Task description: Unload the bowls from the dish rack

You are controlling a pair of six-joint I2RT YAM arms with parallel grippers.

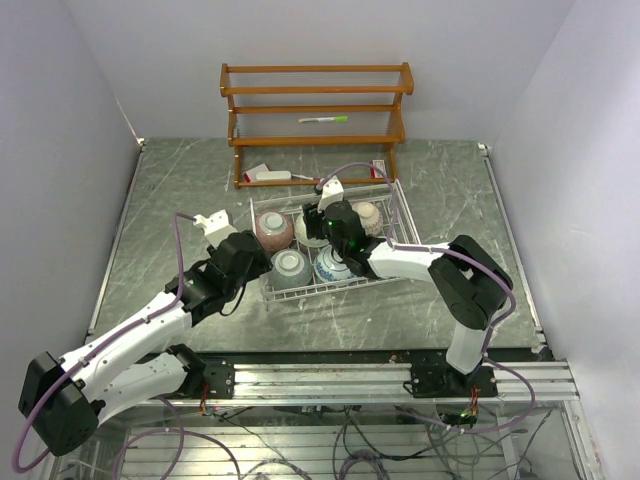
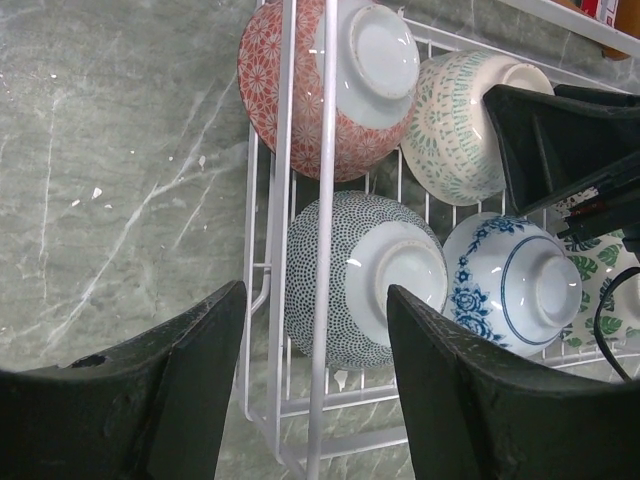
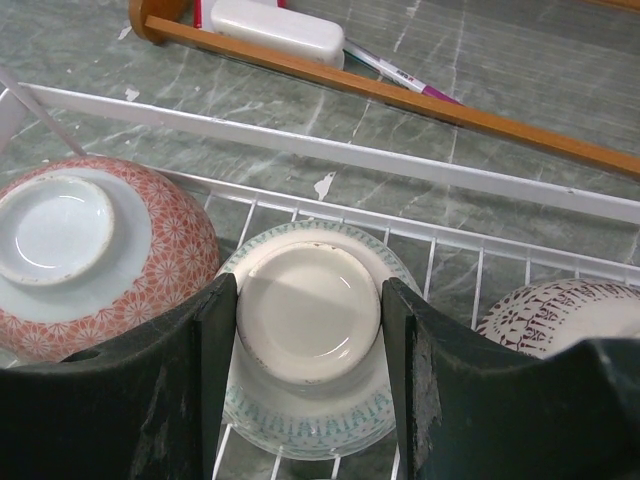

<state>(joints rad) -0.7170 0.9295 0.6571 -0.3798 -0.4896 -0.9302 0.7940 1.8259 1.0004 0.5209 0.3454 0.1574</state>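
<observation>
Left claw (image 2: 315, 300) hovers spread, and right claw (image 3: 308, 300) is closed on the green-and-white bowl (image 3: 300, 405) in the dish rack (image 3: 400, 160), where a shallow pinch could slip.

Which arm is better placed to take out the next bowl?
Right. The right gripper has fingers flanking the foot of the green-and-white bowl, and has closed on it. The left gripper hangs open astride the rim wire of the dish rack, above the dotted bowl, so looks less lined up.
</observation>
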